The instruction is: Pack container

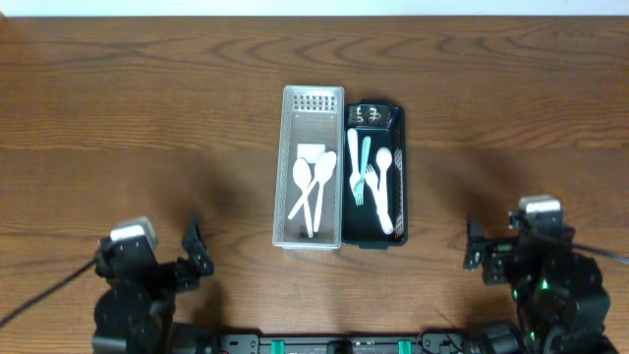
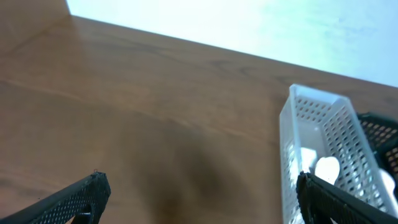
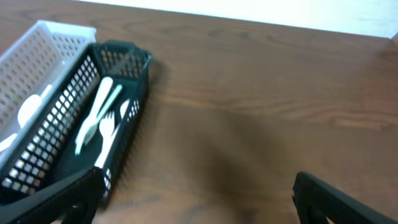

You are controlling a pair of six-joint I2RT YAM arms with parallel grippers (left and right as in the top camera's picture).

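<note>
Viewing from overhead, I see the white basket (image 1: 313, 100) and the black basket (image 1: 403, 167) touching side by side at mid-desk (image 1: 128, 128). White spoons (image 1: 316, 175) lie in the white basket. Pale cutlery (image 1: 383, 192), apparently forks, a spoon and a knife, lies in the black one. The left claw (image 2: 202, 183) and right claw (image 3: 198, 180) stand wide open, empty, well apart from both baskets.
</note>
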